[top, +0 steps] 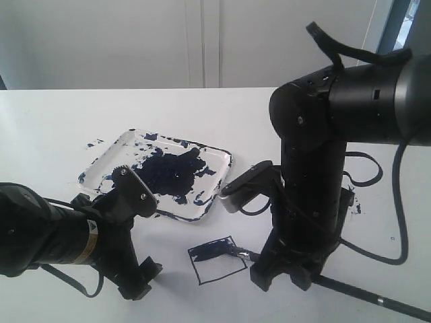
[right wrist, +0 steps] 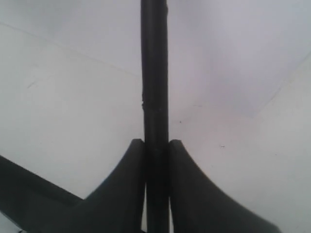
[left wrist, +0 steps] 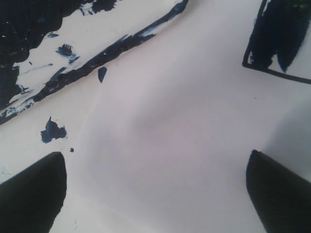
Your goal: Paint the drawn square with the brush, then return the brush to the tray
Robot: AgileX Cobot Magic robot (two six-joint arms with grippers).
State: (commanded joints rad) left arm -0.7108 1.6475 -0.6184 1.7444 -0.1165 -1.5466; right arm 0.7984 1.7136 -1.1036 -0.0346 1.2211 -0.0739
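Scanning your desk from left to right, you find these items.

1. Left arm: low over the near left of the desk, in front of the tray. The left jaws are spread wide and hold nothing. In the left wrist view only bare white desk lies between the two tips.

2. Stray paint smear: on the desk just beside the tray's far left corner.

3. The tray: flat on the desk, left of centre. A large blue-black blotch covers its middle, and splatters reach out to the rims.

4. The drawn square: on the desk near the tray's near right corner, apart from the tray and between the two arms. Its thin black outline is slightly tilted. The far strip is filled dark blue and the rest is white.

5. The brush: its dark tip is at the square's far right corner; you cannot tell whether it touches the surface. The handle runs low to the right, passing under the right arm toward the near right corner of the desk. A silver mark shows near its end.

6. Right arm: standing just right of the square. The right jaws pinch the brush handle between them, as the right wrist view plainly shows.

7. Paint specks: on the desk just right of that arm.
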